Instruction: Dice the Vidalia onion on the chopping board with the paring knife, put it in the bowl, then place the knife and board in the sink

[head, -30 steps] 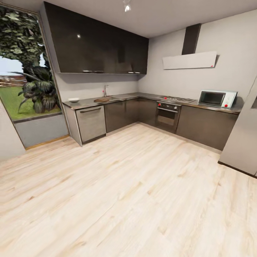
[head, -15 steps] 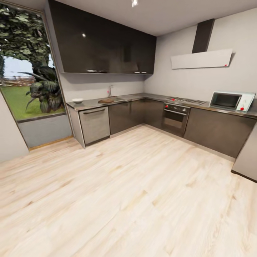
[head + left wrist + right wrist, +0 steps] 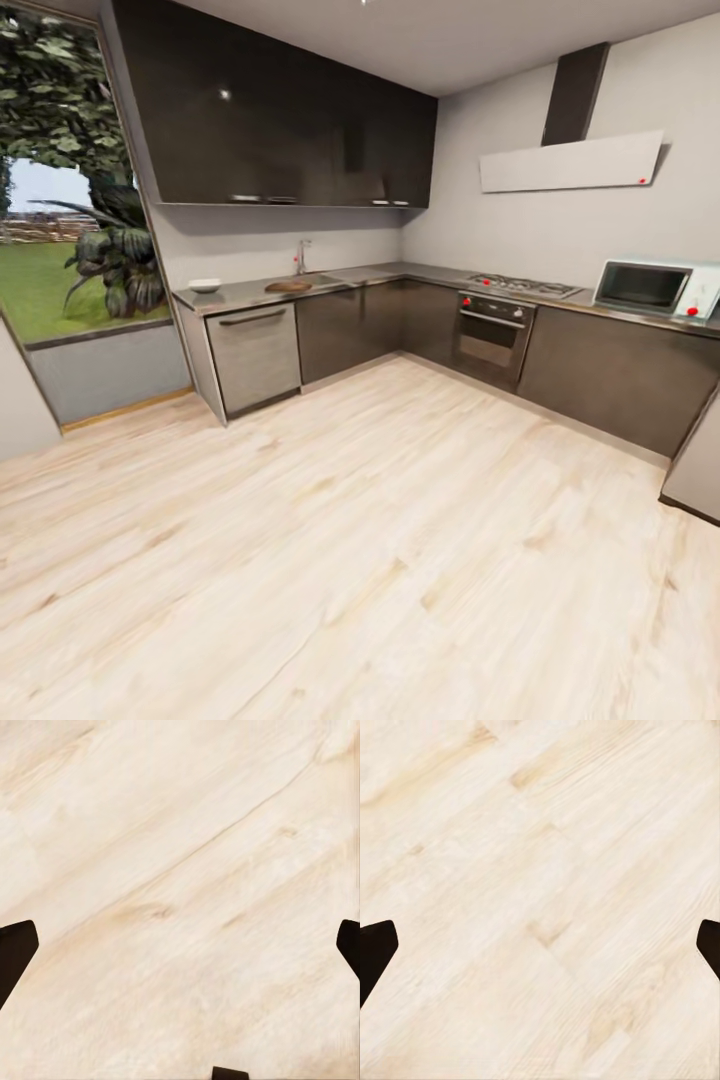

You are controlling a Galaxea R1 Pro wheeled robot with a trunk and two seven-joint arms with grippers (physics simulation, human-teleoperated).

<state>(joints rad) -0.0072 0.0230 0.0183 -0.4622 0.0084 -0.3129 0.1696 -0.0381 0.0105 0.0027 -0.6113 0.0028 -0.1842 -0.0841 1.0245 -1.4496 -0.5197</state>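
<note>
pale wood floor spans the near scene, with the l-shaped grey countertop along the far walls, oven and microwave to the right. on the far left stretch: faucet of the sink, chopping board just left of it, white bowl further left; onion and knife too small to make out. left gripper and right gripper both spread wide, nothing held, over bare floor.

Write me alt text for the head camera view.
An L-shaped kitchen seen across a pale wood floor. On the far countertop sit a white bowl and chopping board near the faucet.
</note>
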